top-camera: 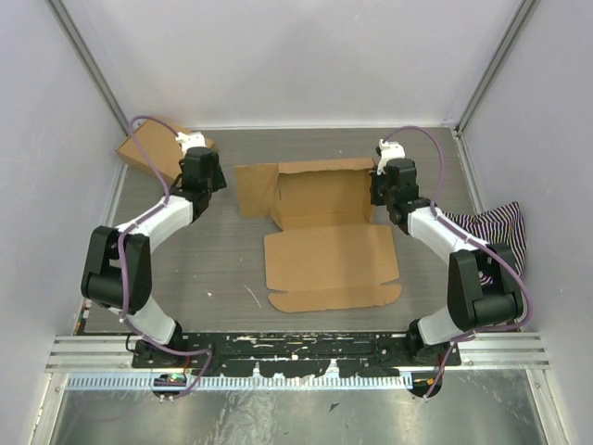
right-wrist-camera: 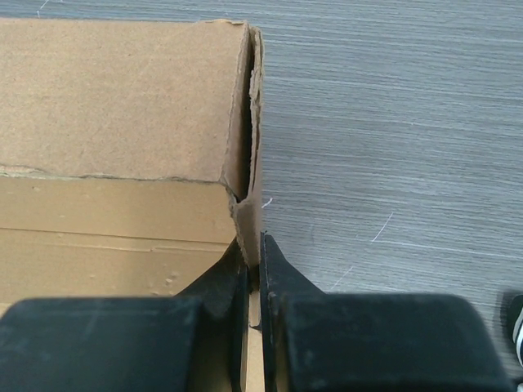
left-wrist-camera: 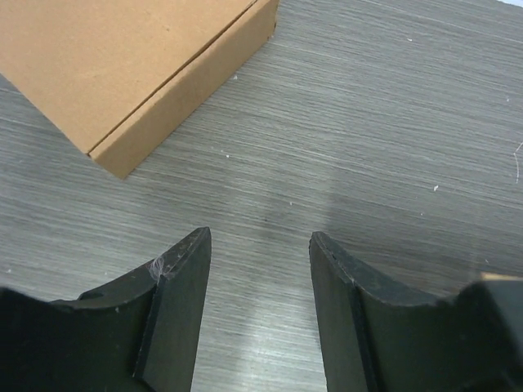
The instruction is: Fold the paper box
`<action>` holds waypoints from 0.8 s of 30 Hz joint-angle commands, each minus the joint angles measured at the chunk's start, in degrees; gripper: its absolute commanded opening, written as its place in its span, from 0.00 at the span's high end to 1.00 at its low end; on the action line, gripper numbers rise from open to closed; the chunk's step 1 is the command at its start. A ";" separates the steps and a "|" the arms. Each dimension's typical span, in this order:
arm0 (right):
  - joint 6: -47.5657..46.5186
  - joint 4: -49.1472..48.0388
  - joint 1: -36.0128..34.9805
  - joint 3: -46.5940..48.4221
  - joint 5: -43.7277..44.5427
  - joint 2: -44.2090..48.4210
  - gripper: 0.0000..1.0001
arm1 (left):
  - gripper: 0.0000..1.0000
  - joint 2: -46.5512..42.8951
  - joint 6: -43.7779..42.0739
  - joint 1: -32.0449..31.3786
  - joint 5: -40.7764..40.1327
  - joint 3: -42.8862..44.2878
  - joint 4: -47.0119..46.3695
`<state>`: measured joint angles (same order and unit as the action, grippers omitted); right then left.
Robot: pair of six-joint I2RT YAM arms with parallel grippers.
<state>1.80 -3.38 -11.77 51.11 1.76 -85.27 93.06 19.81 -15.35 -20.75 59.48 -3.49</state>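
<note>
The right gripper (right-wrist-camera: 255, 249) pinches the raised side wall of the paper box (top-camera: 329, 250), centre of the top view, likely to hold it upright. The left gripper (left-wrist-camera: 260, 245) hangs spread, empty, near a small closed box (left-wrist-camera: 122, 65).

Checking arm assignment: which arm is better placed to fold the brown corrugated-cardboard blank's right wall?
Probably right: right gripper pinches the brown cardboard blank there; left gripper open beside the compact cardboard box.

Half-folded brown paper box (top-camera: 324, 232), mid-table
</note>
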 commanded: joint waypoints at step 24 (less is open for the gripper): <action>0.44 3.47 0.70 2.46 -6.00 -0.57 0.99 | 0.52 -2.36 7.70 0.28 28.58 -22.01 -38.42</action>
<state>1.80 -1.98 -11.00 51.99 -1.91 -85.52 91.02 24.21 -15.11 -1.41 38.96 -30.70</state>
